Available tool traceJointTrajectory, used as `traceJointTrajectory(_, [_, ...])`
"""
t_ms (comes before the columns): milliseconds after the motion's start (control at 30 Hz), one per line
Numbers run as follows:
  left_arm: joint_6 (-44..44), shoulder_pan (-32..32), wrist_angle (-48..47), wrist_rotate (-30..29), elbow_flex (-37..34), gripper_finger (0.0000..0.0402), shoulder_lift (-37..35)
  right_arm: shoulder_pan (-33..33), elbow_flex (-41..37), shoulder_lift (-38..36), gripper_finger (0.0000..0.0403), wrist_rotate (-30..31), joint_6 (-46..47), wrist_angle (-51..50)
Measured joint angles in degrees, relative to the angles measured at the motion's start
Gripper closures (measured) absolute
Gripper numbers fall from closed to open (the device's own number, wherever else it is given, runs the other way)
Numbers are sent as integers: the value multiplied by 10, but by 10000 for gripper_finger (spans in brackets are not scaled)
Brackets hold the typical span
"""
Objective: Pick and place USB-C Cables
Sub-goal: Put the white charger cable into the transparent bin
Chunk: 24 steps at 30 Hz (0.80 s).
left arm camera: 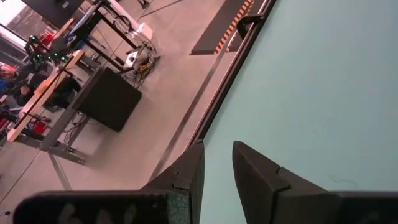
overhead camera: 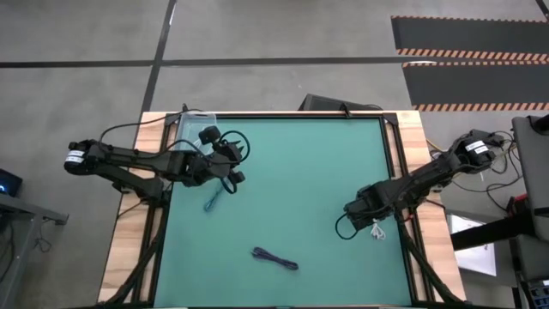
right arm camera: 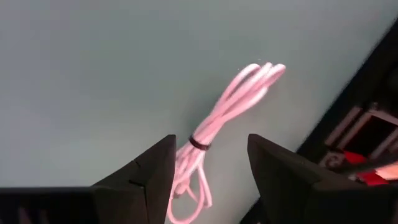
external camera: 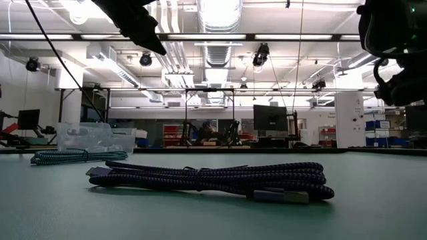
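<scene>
A white cable bundle, tied with a dark band, lies on the green table near its right edge. My right gripper is open just above it, one finger on either side. The teal cable lies flat on the left half. The dark purple-black cable lies near the near edge. My left gripper hovers above the table beyond the teal cable, narrowly open and holding nothing. A second white cable does not show.
A clear plastic container stands at the table's far left corner. Black rails run along the table's left and right sides. Bare green surface lies between the two arms.
</scene>
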Motion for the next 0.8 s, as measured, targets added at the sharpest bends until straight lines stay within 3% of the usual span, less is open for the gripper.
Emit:
traceJointTrajectory(400, [-1, 0, 0, 0, 0, 334, 0, 0, -61, 2, 223, 0, 12, 77])
traceJointTrajectory(800, [-3, 0, 16, 0, 0, 334, 0, 0, -76, -3, 310, 0, 30, 103])
